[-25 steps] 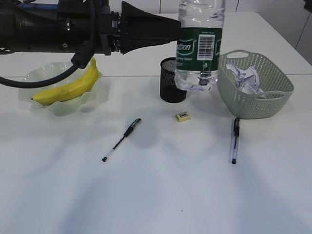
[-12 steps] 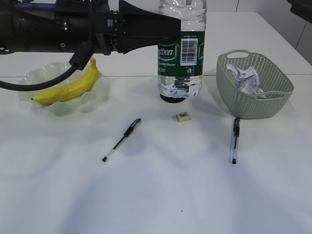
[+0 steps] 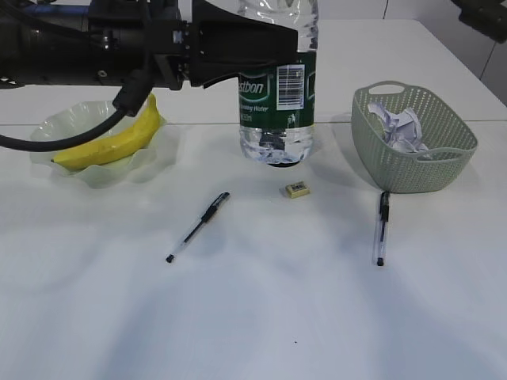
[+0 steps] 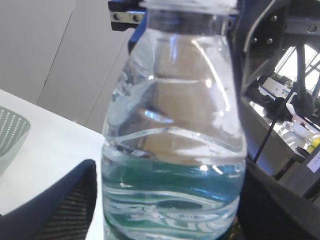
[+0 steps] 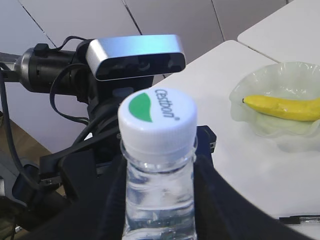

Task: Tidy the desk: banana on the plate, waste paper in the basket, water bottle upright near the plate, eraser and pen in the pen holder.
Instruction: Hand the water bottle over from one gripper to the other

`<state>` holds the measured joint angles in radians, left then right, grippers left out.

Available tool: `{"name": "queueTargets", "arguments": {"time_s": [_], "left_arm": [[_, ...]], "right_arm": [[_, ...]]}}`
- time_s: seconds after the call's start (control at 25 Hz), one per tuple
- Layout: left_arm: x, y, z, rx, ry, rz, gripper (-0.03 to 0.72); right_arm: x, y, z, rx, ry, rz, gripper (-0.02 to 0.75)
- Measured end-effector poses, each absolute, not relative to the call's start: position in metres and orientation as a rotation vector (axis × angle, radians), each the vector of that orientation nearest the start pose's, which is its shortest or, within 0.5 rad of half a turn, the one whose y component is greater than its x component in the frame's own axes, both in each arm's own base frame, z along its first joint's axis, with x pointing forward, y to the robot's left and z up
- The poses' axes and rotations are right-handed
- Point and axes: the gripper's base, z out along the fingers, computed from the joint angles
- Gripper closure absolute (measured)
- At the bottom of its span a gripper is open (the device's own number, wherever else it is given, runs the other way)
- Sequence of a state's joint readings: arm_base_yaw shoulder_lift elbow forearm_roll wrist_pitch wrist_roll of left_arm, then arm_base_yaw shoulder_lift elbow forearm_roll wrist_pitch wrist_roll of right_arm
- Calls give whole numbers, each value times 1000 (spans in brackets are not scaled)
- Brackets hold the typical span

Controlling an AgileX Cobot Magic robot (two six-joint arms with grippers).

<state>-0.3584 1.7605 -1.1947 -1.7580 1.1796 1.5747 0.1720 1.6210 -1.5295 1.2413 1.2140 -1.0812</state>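
Observation:
A clear water bottle (image 3: 277, 87) with a green label hangs upright above the table, in front of the black pen holder (image 3: 279, 162), which it mostly hides. My right gripper (image 5: 159, 215) is shut on the bottle (image 5: 157, 200) just below its white cap. It is above the frame in the exterior view. My left gripper (image 4: 172, 210) stands open around the label, with a gap beside its left finger (image 4: 60, 205). The banana (image 3: 111, 138) lies on the plate (image 3: 55, 123). Waste paper (image 3: 400, 127) sits in the basket (image 3: 416, 170). The eraser (image 3: 297, 189) and two pens (image 3: 198, 226) (image 3: 382, 228) lie on the table.
The left arm (image 3: 95, 39) stretches from the left edge over the plate. A dark part of the right arm (image 3: 483, 16) shows at the top right corner. A table seam runs behind the plate and basket.
The bottle has travelled left, from beside the basket to in front of the pen holder. The right arm has moved left with it.

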Motion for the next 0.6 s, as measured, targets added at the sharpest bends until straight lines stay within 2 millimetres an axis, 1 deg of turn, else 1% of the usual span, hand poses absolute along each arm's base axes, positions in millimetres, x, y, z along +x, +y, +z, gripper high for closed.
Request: {"name": "queueTargets", "arguments": {"time_s": [0.6], "left_arm": [[307,-209,295,885,1606,-1518,93]], "right_arm": [[316,137,398,-974,1801,1174,472]]}}
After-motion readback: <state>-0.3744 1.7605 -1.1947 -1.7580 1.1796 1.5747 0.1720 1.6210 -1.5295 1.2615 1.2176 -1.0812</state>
